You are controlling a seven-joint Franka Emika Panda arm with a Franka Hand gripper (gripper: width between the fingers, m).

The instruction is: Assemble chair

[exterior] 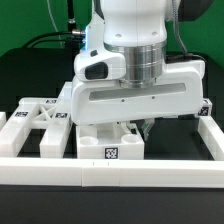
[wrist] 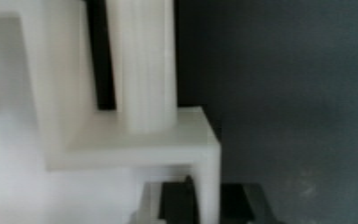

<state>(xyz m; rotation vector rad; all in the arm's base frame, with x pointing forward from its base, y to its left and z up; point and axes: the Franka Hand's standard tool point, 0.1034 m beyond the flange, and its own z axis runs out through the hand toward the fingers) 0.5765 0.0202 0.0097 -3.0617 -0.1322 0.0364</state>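
The chair is in separate white pieces. A chunky slab [exterior: 108, 145] with a marker tag on its front face lies in the middle, right under my hand. An X-braced panel [exterior: 38, 118] lies at the exterior view's left. My gripper [exterior: 134, 127] reaches down into the slab; the slab's front hides its fingertips there. In the wrist view a square post [wrist: 140, 60] stands up from a white block [wrist: 137, 140]. My gripper [wrist: 208, 200] shows two dark fingers [wrist: 172, 200] pressed on either side of a thin white edge of that chair piece.
Long low white border rails run along the front [exterior: 110, 172] and up the exterior view's left [exterior: 12, 135] and right [exterior: 212, 135]. Another tagged white piece [exterior: 205, 108] shows at the right behind the hand. The table is black.
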